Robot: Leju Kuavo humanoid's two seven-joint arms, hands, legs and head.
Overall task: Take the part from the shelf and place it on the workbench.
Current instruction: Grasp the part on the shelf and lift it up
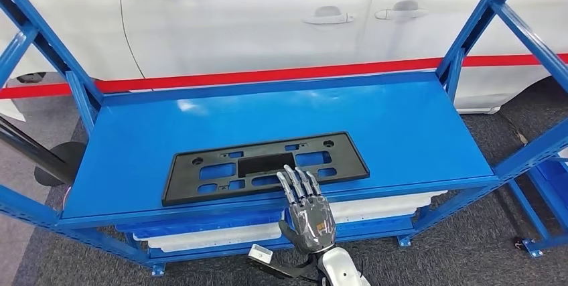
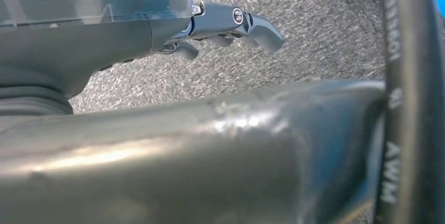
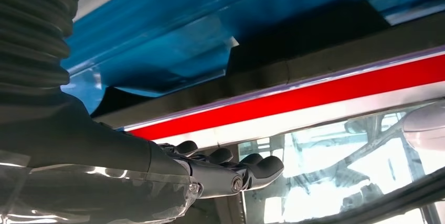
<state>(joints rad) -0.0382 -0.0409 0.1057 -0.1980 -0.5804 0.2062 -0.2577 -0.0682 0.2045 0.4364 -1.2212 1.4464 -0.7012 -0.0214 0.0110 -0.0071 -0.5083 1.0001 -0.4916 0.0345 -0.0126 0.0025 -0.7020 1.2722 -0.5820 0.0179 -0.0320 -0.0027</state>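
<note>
The part, a flat black plastic plate holder [image 1: 264,165] with several cut-outs, lies on the blue shelf [image 1: 402,118] near its front edge. My right hand [image 1: 307,209] reaches up from below the front edge, palm down and fingers straight and spread. Its fingertips lie over the near edge of the part, and it grips nothing. In the right wrist view the right hand [image 3: 210,174] stretches flat, with the dark part [image 3: 315,35] against the blue shelf beyond it. My left hand [image 2: 225,24] hangs over grey carpet, fingers loosely apart, holding nothing.
Blue slanted uprights [image 1: 469,31] frame the shelf on both sides. A white car [image 1: 268,25] stands right behind it, beyond a red tape. White bins [image 1: 375,207] sit on the lower level under the shelf. Grey carpet surrounds the rack.
</note>
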